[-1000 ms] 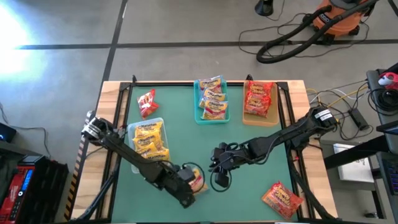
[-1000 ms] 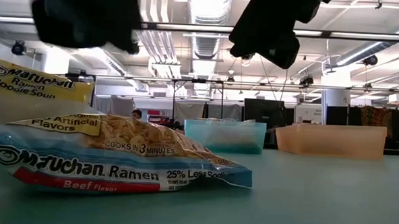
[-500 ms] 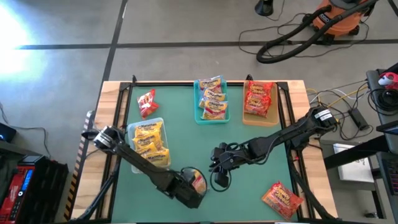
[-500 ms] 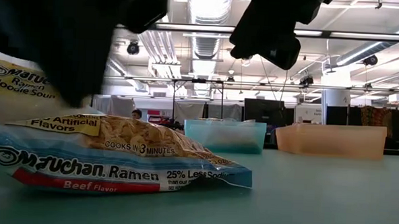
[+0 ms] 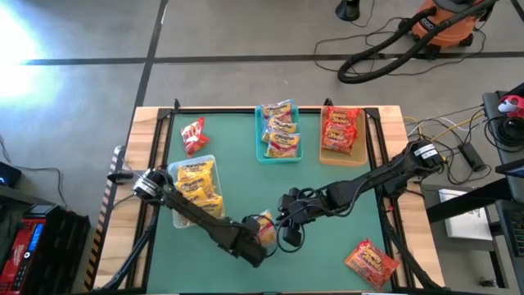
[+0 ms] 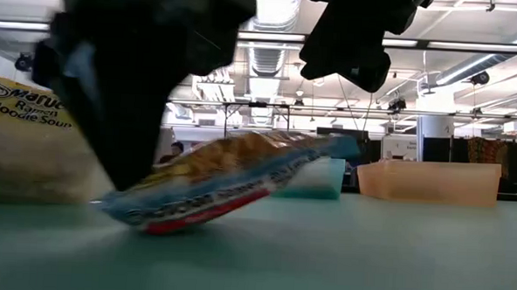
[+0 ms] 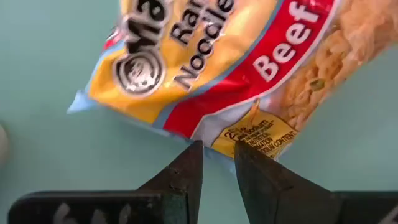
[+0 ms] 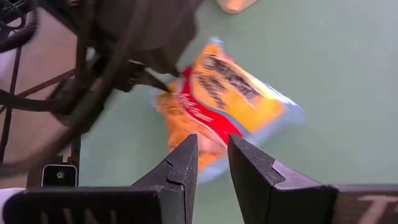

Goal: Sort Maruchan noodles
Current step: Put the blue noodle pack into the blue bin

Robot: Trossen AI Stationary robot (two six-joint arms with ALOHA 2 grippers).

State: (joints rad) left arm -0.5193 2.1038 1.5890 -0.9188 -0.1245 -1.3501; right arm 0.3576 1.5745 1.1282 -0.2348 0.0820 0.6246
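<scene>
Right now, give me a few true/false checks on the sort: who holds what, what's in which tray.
1. The left gripper pinches the beef packet by its edge. True.
2. That packet lies flat on the table. False: one end is raised.
3. The teal tray is empty. False: it holds packets.
4. A red packet lies loose near the table's far left corner. True.
5. The right gripper holds a packet. False: nothing sits between its fingers.

The green table top (image 5: 246,176) with its pale wooden rim stands on a grey concrete floor (image 5: 82,74), and well beyond the claws an orange shop vacuum (image 5: 446,23) trails a black hose. Across the table, far behind the claws, the hall shows long ceiling lights (image 6: 272,36), ducts and dark monitors (image 6: 342,142).
</scene>
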